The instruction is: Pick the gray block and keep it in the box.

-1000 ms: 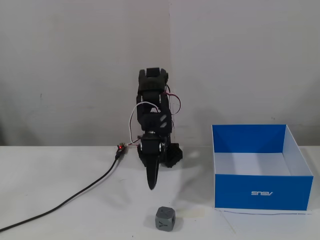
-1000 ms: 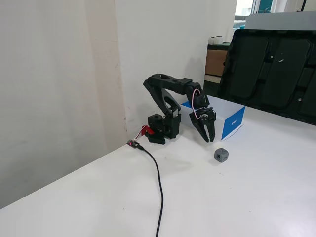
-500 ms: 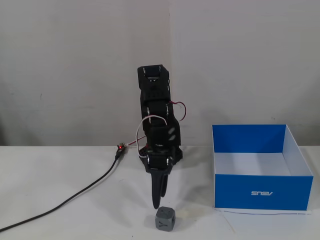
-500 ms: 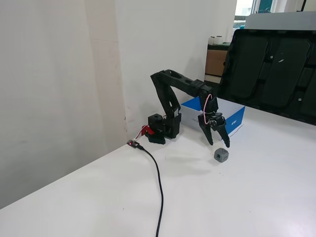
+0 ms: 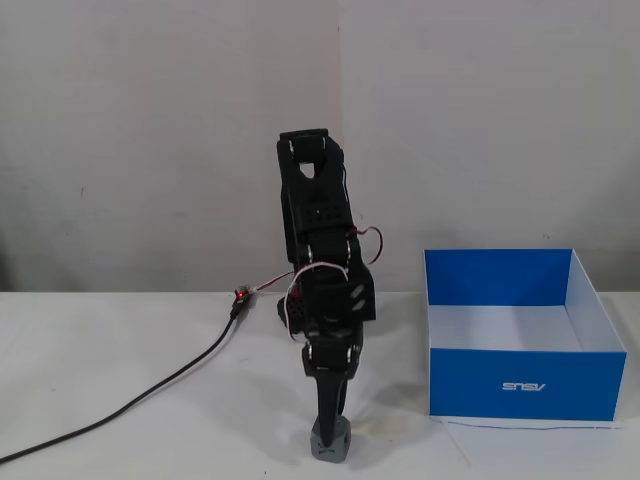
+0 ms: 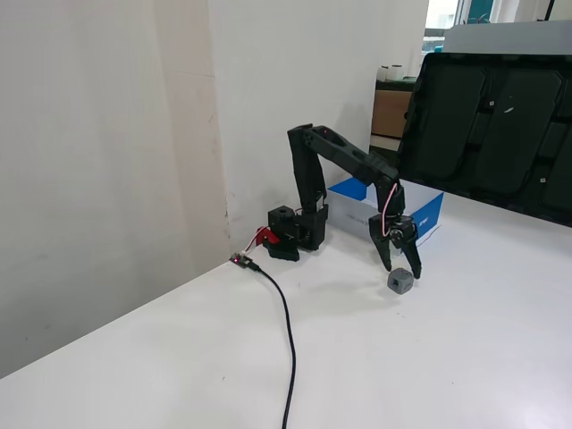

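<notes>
Black cable (image 5: 150, 390) trails off left across the tabletop (image 5: 120, 340). Centre, near edge: end effector (image 6: 399, 267) spread, straddling the gray block (image 5: 331, 441), not yet pinching. Block looks light, rigid, smooth; grip opposite flat faces, avoiding bevelled corners. Box (image 5: 525, 385) stands right, apart.

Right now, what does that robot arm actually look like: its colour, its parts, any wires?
The arm is matte black plastic in blocky segments, ending in a gripper with two tapered black fingers. Thin red and white wires loop along it. A black cable runs across the white table to its base.
</notes>
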